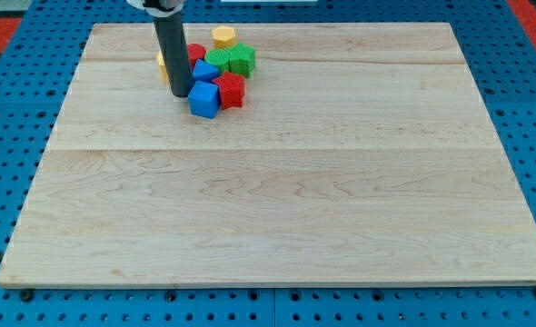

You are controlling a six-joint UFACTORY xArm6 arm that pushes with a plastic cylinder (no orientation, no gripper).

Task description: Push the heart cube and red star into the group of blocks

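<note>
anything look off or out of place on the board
Nothing stands out. The blocks sit in one tight cluster near the view's top: blue cube, red block, green blocks, yellow cylinder. My tip rests just left of the blue cube. No stray, tipped or damaged pieces.

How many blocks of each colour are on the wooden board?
Blue: 2, the blue cube and a blue block behind it.
Red: 2, the red star and a red block.
Green: 2, at and.
Yellow: 2, at and, partly hidden behind the rod.
Total: 8.
My tip sits just left of the blue cube.
</note>
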